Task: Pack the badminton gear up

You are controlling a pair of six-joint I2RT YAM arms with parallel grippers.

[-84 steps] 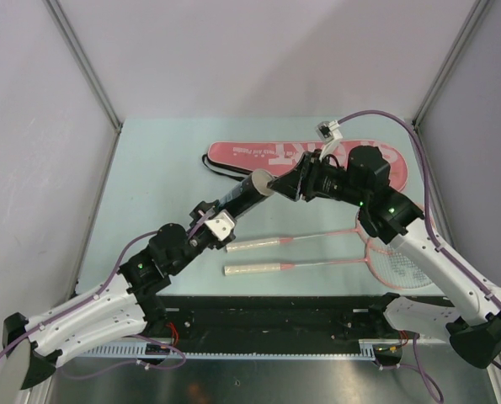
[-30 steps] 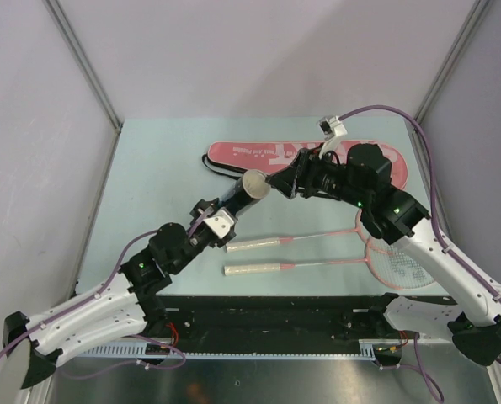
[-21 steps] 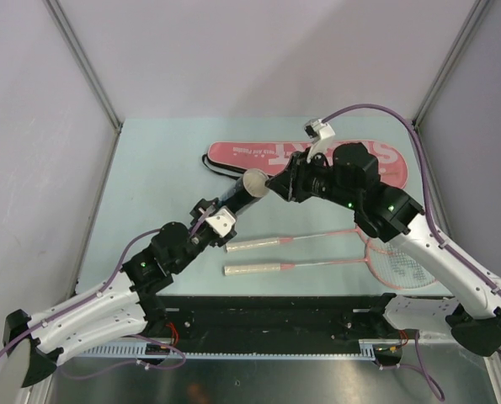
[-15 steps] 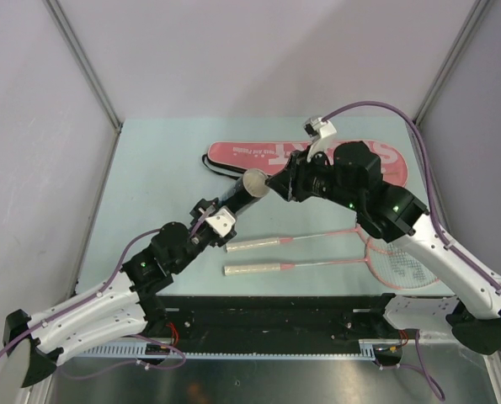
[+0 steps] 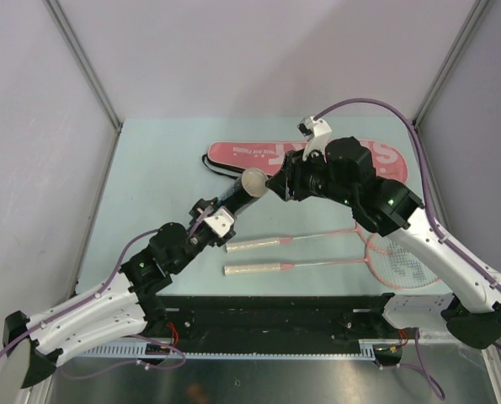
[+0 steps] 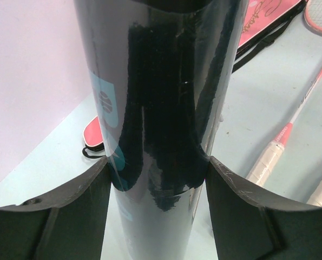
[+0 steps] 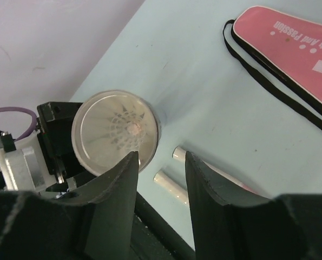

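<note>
My right gripper (image 7: 159,161) stands partly apart with nothing between its fingers, poised just beside the mouth of the black tube (image 7: 116,131). My left gripper (image 6: 156,162) is clamped on that tube's lower body, both pads pressed to its glossy wall, holding it tilted up off the table (image 5: 149,168). In the mouth sits what looks like a white shuttlecock (image 7: 129,130), its feathers fanned round the cork. I judge the tube light, stiff and slick, so a mid-body squeeze suits it. The feathers are fragile, better nudged than pinched. The 2 rackets (image 5: 254,245) lie near my bases, the pink racket bag (image 5: 258,154) beyond.
</note>
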